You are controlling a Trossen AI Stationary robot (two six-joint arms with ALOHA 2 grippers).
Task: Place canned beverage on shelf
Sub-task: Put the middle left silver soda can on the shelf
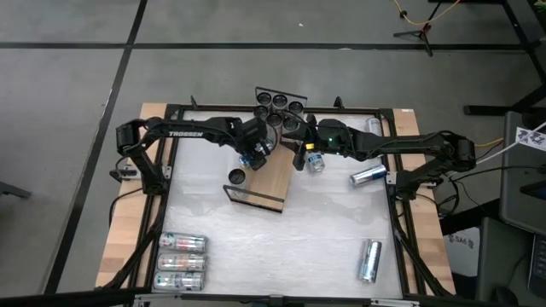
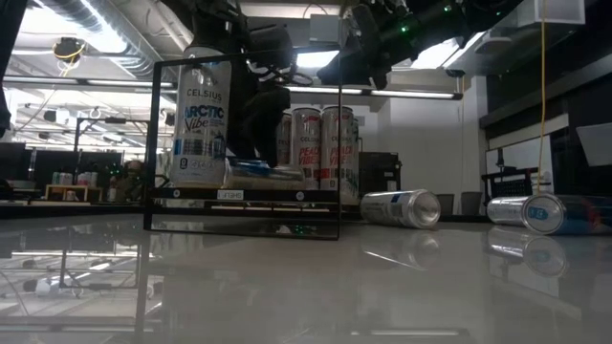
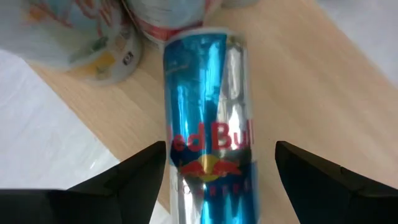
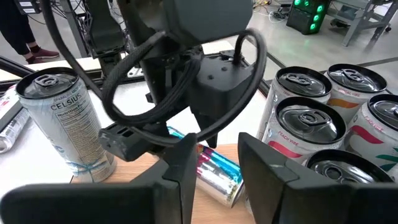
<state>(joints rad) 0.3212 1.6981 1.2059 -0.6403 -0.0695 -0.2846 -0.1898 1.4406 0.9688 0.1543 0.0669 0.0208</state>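
Note:
A blue-and-silver Red Bull can (image 3: pixel 208 118) lies on its side on the light-wood shelf (image 1: pixel 275 177), near the standing cans (image 1: pixel 277 107) at its far end. My left gripper (image 3: pixel 219 144) is open above it, pointing steeply down with a finger on either side; a gap shows beside one finger. A tall Celsius can (image 1: pixel 236 176) stands at the shelf's left edge. My right gripper (image 4: pixel 217 143) hovers open over the shelf's right side, nothing between its fingers, facing the left gripper (image 4: pixel 155 140) and the lying can (image 4: pixel 214 171).
A black wire rail (image 1: pixel 254 198) rises at the shelf's near end. Loose cans lie on the white table: one (image 1: pixel 316 162) beside my right gripper, two (image 1: pixel 368 175) (image 1: pixel 373 125) at the right, one (image 1: pixel 369 260) near right, three (image 1: pixel 181 260) near left.

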